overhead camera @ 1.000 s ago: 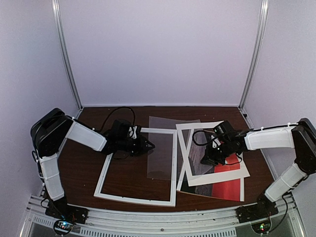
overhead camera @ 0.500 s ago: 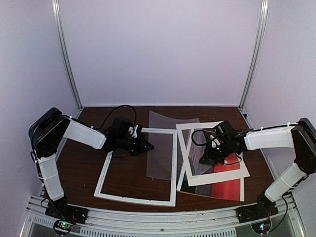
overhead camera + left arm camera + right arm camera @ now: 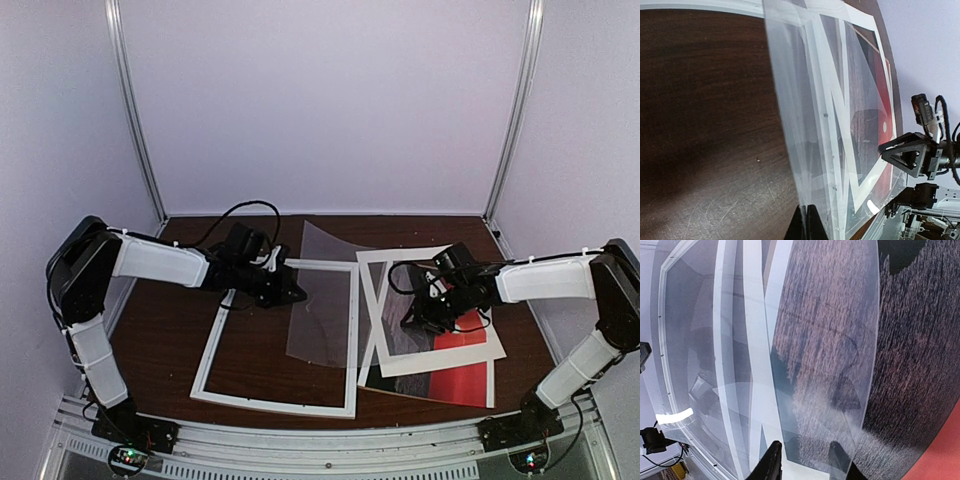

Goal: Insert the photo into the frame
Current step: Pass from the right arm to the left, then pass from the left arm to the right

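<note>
- Left fingers (image 3: 805,227) clamping the edge of the clear sheet (image 3: 320,320), holding it raised over the frame (image 3: 270,403).
- Right fingers (image 3: 771,462) hanging apart above the photo (image 3: 465,382), at three o'clock from the frame.

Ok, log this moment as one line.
left hand shut on clear sheet | right hand open over mat | photo under mat, outside frame

The left arm (image 3: 150,262) and right arm (image 3: 545,280) look alike from here: smooth white shells on the long links, chunky black joints between. A thin black cable (image 3: 235,212) loops over the left wrist. The black bases (image 3: 128,457) carry tiny glowing lights.
</note>
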Controlling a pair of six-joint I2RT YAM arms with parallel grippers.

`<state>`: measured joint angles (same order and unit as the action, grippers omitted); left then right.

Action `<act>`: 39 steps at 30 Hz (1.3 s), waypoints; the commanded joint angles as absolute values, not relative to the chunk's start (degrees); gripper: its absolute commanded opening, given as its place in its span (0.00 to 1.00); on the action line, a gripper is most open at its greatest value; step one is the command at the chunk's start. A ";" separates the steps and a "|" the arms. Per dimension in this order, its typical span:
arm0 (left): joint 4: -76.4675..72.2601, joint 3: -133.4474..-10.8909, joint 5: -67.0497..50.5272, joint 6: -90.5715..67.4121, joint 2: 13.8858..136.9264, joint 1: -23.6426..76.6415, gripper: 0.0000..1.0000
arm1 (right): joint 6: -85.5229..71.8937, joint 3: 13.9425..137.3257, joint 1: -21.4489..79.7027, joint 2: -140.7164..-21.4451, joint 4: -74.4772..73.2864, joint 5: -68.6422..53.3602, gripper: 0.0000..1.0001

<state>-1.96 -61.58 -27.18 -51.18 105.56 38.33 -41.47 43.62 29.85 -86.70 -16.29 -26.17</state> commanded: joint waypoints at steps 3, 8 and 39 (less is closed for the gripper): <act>0.44 -61.03 -29.73 -47.63 104.06 38.06 0.00 | -40.84 43.85 27.78 -87.91 -11.24 -29.87 0.34; -2.87 -59.38 -31.90 -47.75 104.06 38.14 0.00 | -41.78 43.03 26.74 -89.32 -7.39 -32.72 0.35; -1.93 -55.31 -29.34 -47.62 103.35 39.55 0.00 | -41.49 47.33 22.60 -94.73 -3.21 -38.13 0.06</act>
